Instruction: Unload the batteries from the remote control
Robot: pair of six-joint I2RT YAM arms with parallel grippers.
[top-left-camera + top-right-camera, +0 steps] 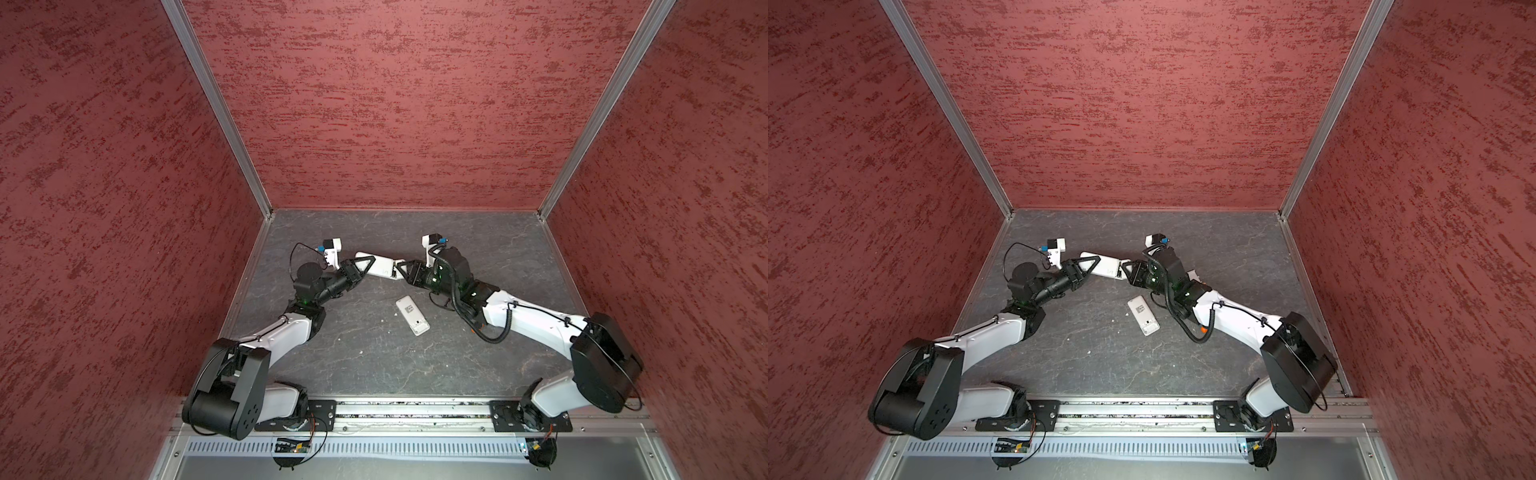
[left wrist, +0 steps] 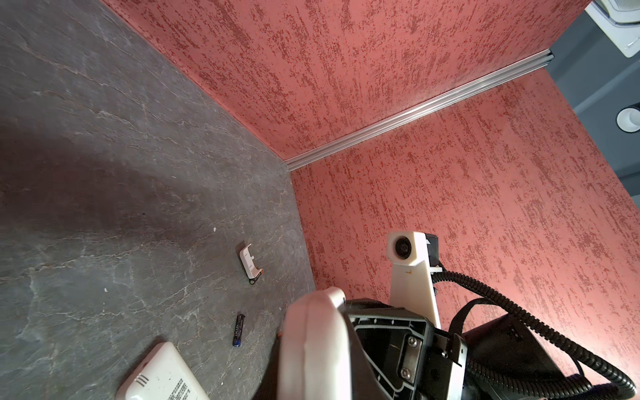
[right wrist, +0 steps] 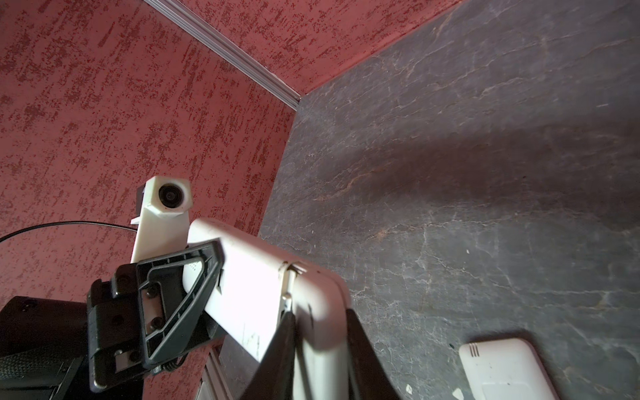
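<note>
**Bimanual hold of a white remote control** (image 1: 384,268), lifted clear of the desk (image 1: 365,361) and spanning btw. the two arms in both top views. L gripper (image 1: 366,265): fingers (image 3: 180,287) closed on one end of the remote, i.e. the anchoring grip. R gripper (image 1: 400,268): fingers (image 3: 363,349) stood either side of the opposite end section, beyond a cross seam (image 3: 287,277), and appeared pressed onto it. Whether that section was a battery cover or the body proper could not be told. One battery (image 2: 239,330), dark w/ a blue end, lay flat on the desk, seen in the left wrist view only. It was near a second remote control (image 1: 412,315), which lay flat and apart from both grippers. A detached white cover (image 2: 248,260) lay farther off, near the wall (image 2: 450,207). A dark battery was visible in the held remote; its compartment was open. Step in hand, as judged: taking a battery out of the open compartment. Technique: L grip should be firm and motionless, as reaction. R pull should lift the cell out of the compartment w/o twist. Squeeze the flat faces, not the rounded edges, to avoid slip. Work low over the desk so that a dropped cell does not roll far, e.g. toward the wall.
</note>
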